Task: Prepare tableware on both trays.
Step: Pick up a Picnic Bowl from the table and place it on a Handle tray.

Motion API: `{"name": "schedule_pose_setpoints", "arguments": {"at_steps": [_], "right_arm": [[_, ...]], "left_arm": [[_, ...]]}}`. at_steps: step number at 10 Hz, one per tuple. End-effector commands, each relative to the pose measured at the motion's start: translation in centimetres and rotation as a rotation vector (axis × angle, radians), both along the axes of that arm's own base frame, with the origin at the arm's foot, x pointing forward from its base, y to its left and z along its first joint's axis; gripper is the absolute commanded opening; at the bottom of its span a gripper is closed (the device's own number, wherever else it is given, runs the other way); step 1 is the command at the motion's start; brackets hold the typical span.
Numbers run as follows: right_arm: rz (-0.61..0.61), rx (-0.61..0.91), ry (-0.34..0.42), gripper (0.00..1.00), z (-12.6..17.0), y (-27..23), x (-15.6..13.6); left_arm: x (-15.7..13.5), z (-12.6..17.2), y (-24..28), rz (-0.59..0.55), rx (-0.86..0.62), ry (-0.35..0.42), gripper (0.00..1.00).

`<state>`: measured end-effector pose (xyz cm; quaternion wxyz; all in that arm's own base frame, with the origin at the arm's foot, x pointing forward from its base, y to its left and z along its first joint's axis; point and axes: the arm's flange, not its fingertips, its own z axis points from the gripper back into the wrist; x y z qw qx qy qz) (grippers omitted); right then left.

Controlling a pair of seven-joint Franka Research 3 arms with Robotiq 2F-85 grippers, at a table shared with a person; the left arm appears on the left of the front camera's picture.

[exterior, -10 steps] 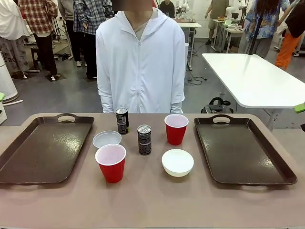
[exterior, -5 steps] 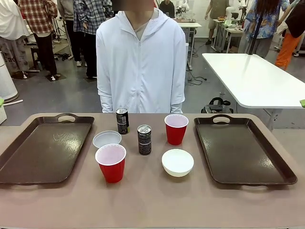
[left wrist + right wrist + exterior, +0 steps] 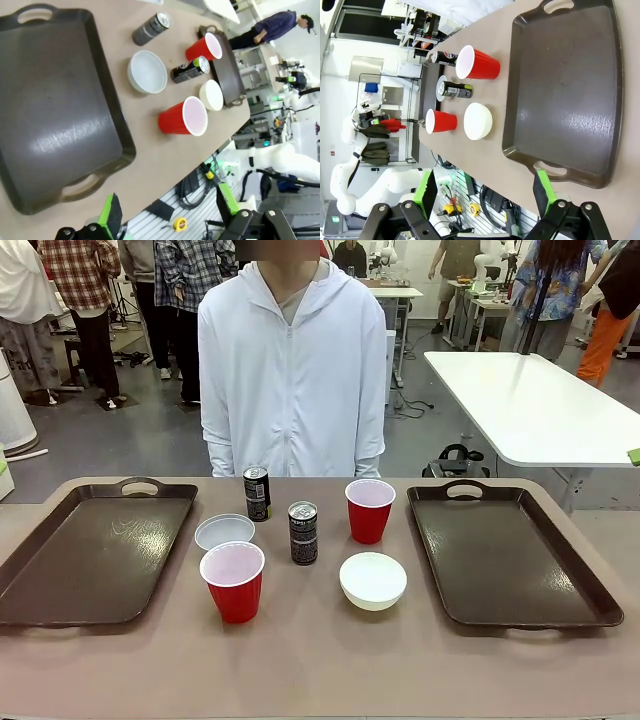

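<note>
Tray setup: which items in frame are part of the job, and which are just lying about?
Job: left tray, right tray, near red cup, far red cup, left bowl, right bowl, back can, front can.
Not job: white table behind, person opposite.

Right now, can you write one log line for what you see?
left gripper open | right gripper open | cups, bowls, cans on table between trays | trays unloaded

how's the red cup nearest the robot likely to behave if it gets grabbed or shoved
The near red cup looks like thin plastic and seems empty, so it is probably light and may flex under a firm squeeze. Its base is narrower than its rim, so a push near the top could tip it.
</note>
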<state>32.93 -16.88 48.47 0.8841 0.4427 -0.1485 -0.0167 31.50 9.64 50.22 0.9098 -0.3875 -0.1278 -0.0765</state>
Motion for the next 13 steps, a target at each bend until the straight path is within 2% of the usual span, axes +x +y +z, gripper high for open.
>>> {"name": "schedule_pose_setpoints", "arguments": {"at_steps": [1, 13], "right_arm": [[0.005, 0.009, -0.002, 1.00, -0.08, 0.04, 0.06], [0.005, 0.009, -0.002, 1.00, -0.08, 0.04, 0.06]], "left_arm": [[0.09, 0.13, -0.05, 0.011, -0.027, -0.007, 1.00], [0.09, 0.13, -0.05, 0.011, -0.027, -0.007, 1.00]]}}
